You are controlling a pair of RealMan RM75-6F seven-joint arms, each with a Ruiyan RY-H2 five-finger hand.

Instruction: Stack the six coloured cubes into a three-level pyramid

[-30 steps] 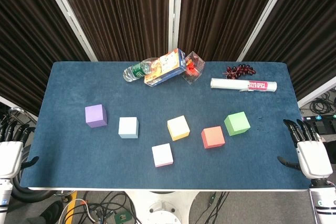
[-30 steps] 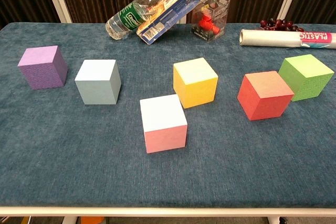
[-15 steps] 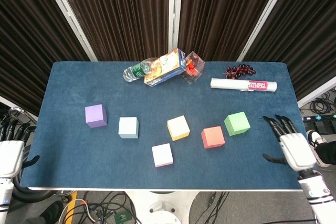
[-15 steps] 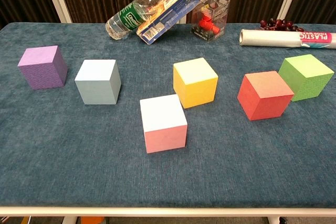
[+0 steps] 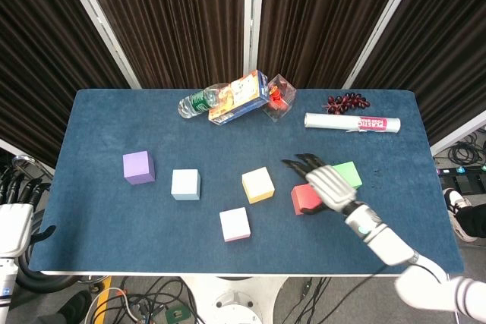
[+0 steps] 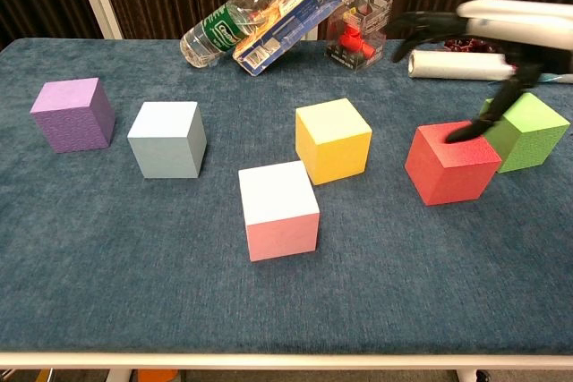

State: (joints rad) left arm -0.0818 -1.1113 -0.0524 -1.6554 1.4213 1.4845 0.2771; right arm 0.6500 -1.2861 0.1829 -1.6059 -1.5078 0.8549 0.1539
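Observation:
Six cubes lie apart on the blue table (image 5: pixel 99 210): purple (image 5: pixel 138 167), light blue (image 5: pixel 185 184), yellow (image 5: pixel 258 184), pink (image 5: pixel 235 224), red (image 5: pixel 302 199) and green (image 5: pixel 352 172). My right hand (image 5: pixel 323 181) hovers over the red cube with its fingers spread and holds nothing. In the chest view the right hand (image 6: pixel 488 24) hangs above the red cube (image 6: pixel 452 165) and the green cube (image 6: pixel 530 131), its thumb pointing down between them. My left hand (image 5: pixel 14 225) stays off the table's left edge, fingers apart and empty.
Along the back edge lie a water bottle (image 5: pixel 199 101), a colourful carton (image 5: pixel 239 96), a clear case with a red object (image 5: pixel 279 98), dark grapes (image 5: pixel 346 101) and a white roll (image 5: pixel 351 122). The pink cube (image 6: pixel 278 210) sits nearest the front edge.
My right hand has swung in from beyond the table's right edge, leftward over the cloth, to above the red cube. The left hand and all cubes have not moved.

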